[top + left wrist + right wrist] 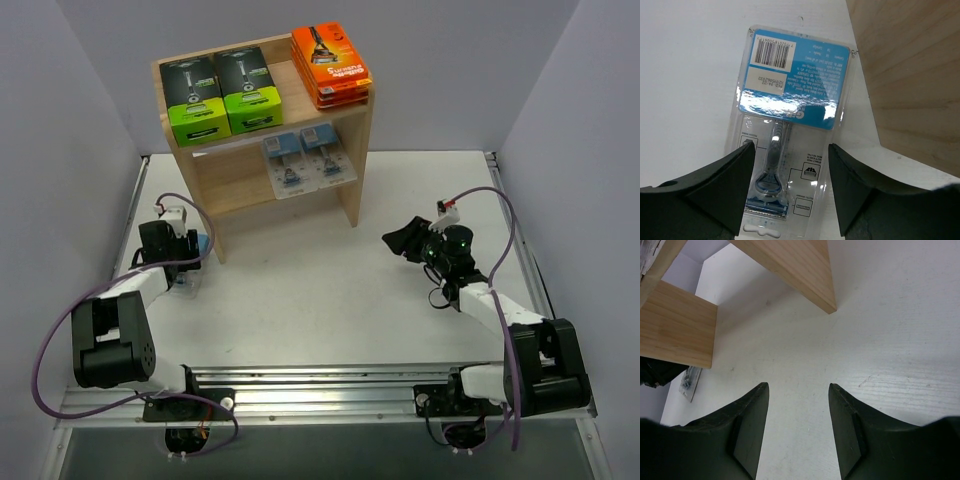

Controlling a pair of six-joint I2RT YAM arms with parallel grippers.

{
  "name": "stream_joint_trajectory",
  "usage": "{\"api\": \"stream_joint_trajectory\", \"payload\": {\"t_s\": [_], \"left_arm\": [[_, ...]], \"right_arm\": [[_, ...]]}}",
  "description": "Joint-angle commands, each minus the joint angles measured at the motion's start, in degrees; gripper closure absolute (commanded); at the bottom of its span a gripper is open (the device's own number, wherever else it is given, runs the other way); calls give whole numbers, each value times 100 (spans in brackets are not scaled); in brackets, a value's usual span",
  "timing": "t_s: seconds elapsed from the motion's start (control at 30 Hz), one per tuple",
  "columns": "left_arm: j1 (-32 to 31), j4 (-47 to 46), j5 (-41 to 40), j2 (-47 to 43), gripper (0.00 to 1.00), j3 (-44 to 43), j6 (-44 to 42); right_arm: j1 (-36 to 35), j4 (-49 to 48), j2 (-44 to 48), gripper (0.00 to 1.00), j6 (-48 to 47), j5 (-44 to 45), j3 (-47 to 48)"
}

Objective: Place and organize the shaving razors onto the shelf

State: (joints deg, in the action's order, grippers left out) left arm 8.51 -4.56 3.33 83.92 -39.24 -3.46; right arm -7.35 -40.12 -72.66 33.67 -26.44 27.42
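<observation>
Left wrist: clear razor pack [790, 90], blue card, barcode at 12 o'clock. Left gripper [791, 147] and right gripper [798, 387] fingers stand apart.

The white table [320, 300] spreads out flat below me, matte and a little scuffed (close up, I see fine scratches and a few dark specks in its surface). Plain grey panels close it in on three sides: the left wall [50, 150], the right wall [590, 100] and the back wall [430, 60]. Along the near edge, two aluminium rails [330, 385] run side by side from left to right, and a thinner metal strip [495, 170] borders the table's right side.
</observation>
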Motion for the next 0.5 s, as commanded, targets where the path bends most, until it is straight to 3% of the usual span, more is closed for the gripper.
{"api": "stream_joint_trajectory", "payload": {"t_s": [0.0,0.47], "left_arm": [[19,367,45,230,31,-285,21],[19,1062,-281,923,34,-759,215]], "right_arm": [[59,-374,-29,53,78,-195,-17],[111,-471,-239,54,122,-292,-35]]}}
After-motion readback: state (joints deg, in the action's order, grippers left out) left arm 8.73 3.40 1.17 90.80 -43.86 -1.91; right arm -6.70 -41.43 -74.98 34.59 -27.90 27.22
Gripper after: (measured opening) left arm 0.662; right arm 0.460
